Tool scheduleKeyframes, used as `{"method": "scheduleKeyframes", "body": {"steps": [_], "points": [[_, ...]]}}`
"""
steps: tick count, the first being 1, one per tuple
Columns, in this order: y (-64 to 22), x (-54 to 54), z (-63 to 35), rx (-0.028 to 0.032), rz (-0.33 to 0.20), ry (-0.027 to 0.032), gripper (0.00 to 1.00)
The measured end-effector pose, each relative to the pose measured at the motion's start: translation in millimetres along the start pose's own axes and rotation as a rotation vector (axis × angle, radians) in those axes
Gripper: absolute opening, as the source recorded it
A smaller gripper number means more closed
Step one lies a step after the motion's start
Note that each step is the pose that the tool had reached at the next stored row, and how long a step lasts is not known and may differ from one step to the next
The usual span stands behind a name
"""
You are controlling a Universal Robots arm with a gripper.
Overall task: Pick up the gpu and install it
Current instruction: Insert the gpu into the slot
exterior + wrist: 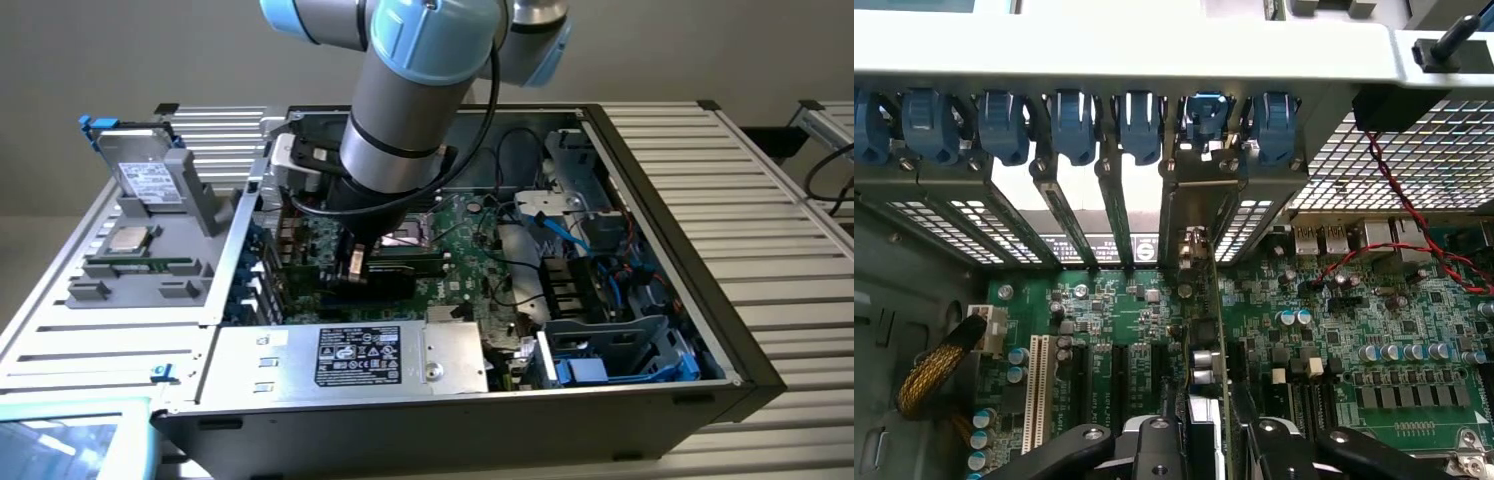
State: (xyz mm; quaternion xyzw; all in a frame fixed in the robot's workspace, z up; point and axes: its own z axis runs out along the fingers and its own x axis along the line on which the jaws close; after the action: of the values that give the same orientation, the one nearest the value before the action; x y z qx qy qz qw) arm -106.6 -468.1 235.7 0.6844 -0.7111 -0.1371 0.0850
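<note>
My gripper (358, 262) reaches down into the open computer case (667, 170) over the green motherboard (461, 235). It is shut on the gpu (363, 288), a dark flat card held on edge just above the board. In the wrist view the gpu (1216, 300) shows edge-on as a thin green line running away from my gripper (1209, 445). Its metal bracket (1189, 205) stands against the rear slot row under a blue latch (1206, 115). The dark fingers (1159, 445) press on both sides of the card. I cannot tell whether the card's lower edge sits in a slot.
A silver power supply (347, 355) lies at the case's near side and a blue drive cage (627, 350) at the exterior view's right. A grey tray (147, 250) with parts stands outside at the left. Red and black wires (1394, 190) and a yellow braided cable (934, 370) flank the card.
</note>
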Motion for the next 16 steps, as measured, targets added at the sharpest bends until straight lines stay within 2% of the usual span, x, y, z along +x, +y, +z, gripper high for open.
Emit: {"method": "scheduleKeyframes", "body": {"steps": [2,4,5,7,8,10,11,12,16], "points": [[0.0,-0.1,0.1,0.0000,0.000,-0.0005,0.28],[-0.4,-0.5,1.4,0.0014,-0.001,-0.0038,0.33],[-0.3,-0.4,1.0,0.0009,0.000,-0.0024,0.33],[0.0,0.0,0.0,0.0000,0.000,0.0000,0.47],[0.0,0.0,0.0,0.0000,0.000,-0.0001,0.47],[0.0,0.0,0.0,0.0000,0.000,-0.0001,0.60],[-0.2,0.0,0.0,0.0000,0.000,0.0001,0.60],[0.0,0.0,-0.8,-0.0002,0.000,0.0008,0.66],[4.7,-1.2,-15.1,0.0001,0.001,0.0043,0.66]]}}
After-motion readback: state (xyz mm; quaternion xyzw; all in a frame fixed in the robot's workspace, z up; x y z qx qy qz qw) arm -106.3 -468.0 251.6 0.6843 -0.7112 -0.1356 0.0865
